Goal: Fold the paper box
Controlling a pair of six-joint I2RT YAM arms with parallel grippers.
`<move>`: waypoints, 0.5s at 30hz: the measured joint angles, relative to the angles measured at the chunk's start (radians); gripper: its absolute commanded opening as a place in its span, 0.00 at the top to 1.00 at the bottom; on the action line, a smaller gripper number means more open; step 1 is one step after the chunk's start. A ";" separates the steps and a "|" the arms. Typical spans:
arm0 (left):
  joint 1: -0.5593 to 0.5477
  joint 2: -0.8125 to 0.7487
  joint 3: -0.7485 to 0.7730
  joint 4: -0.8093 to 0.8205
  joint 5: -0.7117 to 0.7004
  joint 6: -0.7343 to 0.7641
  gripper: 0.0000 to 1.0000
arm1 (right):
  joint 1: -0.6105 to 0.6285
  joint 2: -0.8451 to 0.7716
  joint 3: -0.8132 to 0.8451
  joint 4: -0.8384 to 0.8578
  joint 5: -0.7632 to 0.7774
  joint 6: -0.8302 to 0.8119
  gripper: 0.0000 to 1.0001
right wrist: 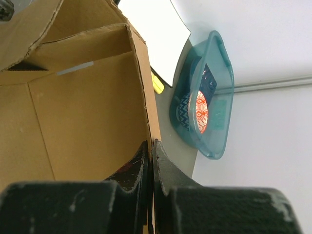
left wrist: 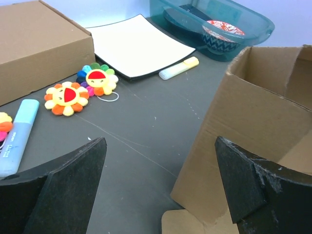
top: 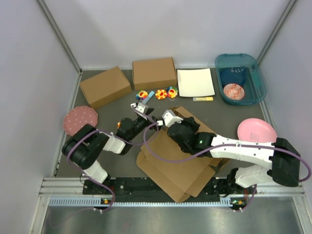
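The box [top: 171, 165] sits centre-front on the table [top: 119, 105], between the arms. It is opened up, with tall walls raised. The right gripper [right wrist: 151, 163] has its jaws pinched tight on the edge of a raised wall. The left gripper [left wrist: 158, 187] has its jaws spread wide, holding nothing, low over the table beside the box's raised corner.

Dark table [top: 108, 111], paper box [top: 180, 165], white sheet [top: 195, 82] (at rear), teal bin [top: 261, 87]
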 measured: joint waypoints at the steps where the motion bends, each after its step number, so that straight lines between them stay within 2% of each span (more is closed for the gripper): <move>1: 0.000 0.000 0.000 0.000 0.004 0.000 0.01 | 0.000 0.000 0.000 0.000 0.000 0.000 1.00; 3: 0.004 0.001 0.001 0.000 0.012 -0.004 0.01 | 0.000 0.001 0.000 0.000 0.000 0.000 1.00; 6: 0.031 0.001 0.001 0.000 -0.001 -0.028 0.09 | 0.000 0.001 0.004 -0.006 -0.003 0.002 1.00; 9: 0.085 0.001 0.006 -0.002 -0.043 -0.077 0.38 | 0.000 0.001 0.004 -0.008 -0.003 0.002 1.00; 11: 0.114 0.001 0.034 -0.012 -0.048 -0.114 0.62 | 0.000 0.001 0.005 -0.008 -0.003 0.002 1.00; 13: 0.138 0.004 0.102 -0.032 -0.029 -0.157 0.74 | 0.000 0.001 0.005 -0.009 -0.004 0.002 1.00; 14: 0.143 0.010 0.146 -0.039 -0.013 -0.177 0.83 | 0.000 0.001 0.005 -0.009 -0.004 0.002 1.00; 15: 0.145 0.018 0.190 -0.049 0.010 -0.197 0.87 | 0.000 0.001 0.005 -0.009 -0.004 0.002 1.00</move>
